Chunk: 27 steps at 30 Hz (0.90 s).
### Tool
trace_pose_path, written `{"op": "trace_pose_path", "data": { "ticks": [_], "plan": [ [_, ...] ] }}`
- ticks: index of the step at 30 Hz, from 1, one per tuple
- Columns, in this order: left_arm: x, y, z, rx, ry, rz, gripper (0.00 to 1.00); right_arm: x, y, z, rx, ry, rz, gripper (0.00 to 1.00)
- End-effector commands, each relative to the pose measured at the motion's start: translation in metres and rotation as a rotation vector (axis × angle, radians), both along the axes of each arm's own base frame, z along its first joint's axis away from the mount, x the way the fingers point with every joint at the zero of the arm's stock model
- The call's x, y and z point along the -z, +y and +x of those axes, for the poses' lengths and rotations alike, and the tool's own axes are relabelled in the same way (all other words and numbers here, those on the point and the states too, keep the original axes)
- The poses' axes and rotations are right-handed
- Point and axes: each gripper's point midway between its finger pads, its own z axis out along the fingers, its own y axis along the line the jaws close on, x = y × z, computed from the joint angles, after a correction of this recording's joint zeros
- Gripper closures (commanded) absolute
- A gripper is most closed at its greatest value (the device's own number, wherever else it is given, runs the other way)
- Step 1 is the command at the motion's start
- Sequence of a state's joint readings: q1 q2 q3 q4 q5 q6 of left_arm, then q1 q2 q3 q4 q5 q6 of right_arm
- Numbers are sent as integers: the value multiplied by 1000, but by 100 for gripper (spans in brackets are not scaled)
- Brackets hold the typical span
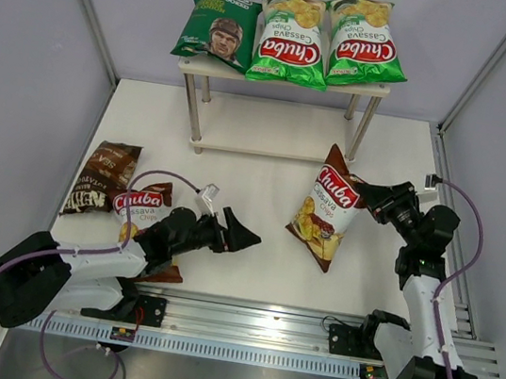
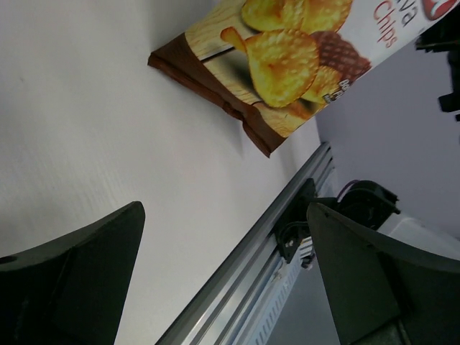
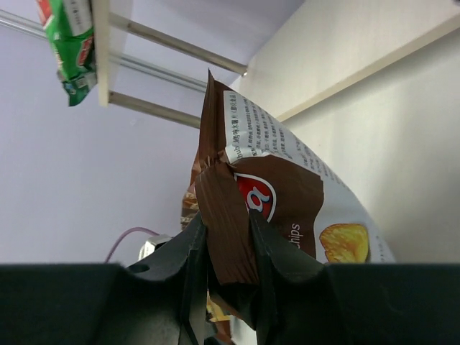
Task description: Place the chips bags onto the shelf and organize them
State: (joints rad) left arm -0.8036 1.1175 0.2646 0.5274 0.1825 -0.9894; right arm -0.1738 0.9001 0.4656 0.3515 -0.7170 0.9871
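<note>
Right gripper (image 3: 228, 241) pinching top of brown-and-white Chuba bag (image 1: 328, 212) | left gripper (image 1: 233, 229) spread, arm low

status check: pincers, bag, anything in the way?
Right pincer shut on brown-and-white bag, at its top edge. Left pincer open, empty. Bag in front of shelf, three green bags already on top. Nothing between bag and shelf.
</note>
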Motion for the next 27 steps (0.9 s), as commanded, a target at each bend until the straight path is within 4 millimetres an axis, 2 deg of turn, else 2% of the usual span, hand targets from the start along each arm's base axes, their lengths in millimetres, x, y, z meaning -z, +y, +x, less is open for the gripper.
{"op": "trace_pose_path", "data": {
  "ticks": [1, 6, 7, 9, 12, 14, 15, 18, 23, 25, 27],
  "plan": [
    [-66, -8, 7, -27, -151, -260, 1, -44, 8, -12, -9, -42, 80, 100],
    [-97, -13, -2, 7, -229, -371, 1, -96, 15, -28, -29, -108, 144, 100],
    [-100, -13, -2, 10, -242, -383, 1, -114, 17, -32, -40, -144, 143, 100],
    [-110, -15, -6, 22, -271, -418, 1, -132, 21, -36, -54, -161, 157, 100],
    [-124, -17, -10, 41, -313, -472, 1, -179, 25, -47, -69, -237, 188, 100],
    [-132, -19, -13, 60, -332, -507, 1, -198, 26, -52, -71, -267, 211, 100],
    [-144, -20, -15, 68, -361, -551, 1, -216, 27, -58, -79, -291, 232, 100],
    [-171, -23, -22, 113, -425, -645, 1, -248, 31, -70, -104, -340, 288, 100],
    [-214, -31, -26, 170, -538, -748, 1, -290, 40, -85, -181, -403, 350, 100],
    [-234, -34, -25, 177, -584, -785, 1, -296, 42, -88, -195, -408, 365, 100],
    [-245, -38, -22, 175, -604, -797, 1, -304, 44, -91, -209, -423, 378, 100]
  ]
}}
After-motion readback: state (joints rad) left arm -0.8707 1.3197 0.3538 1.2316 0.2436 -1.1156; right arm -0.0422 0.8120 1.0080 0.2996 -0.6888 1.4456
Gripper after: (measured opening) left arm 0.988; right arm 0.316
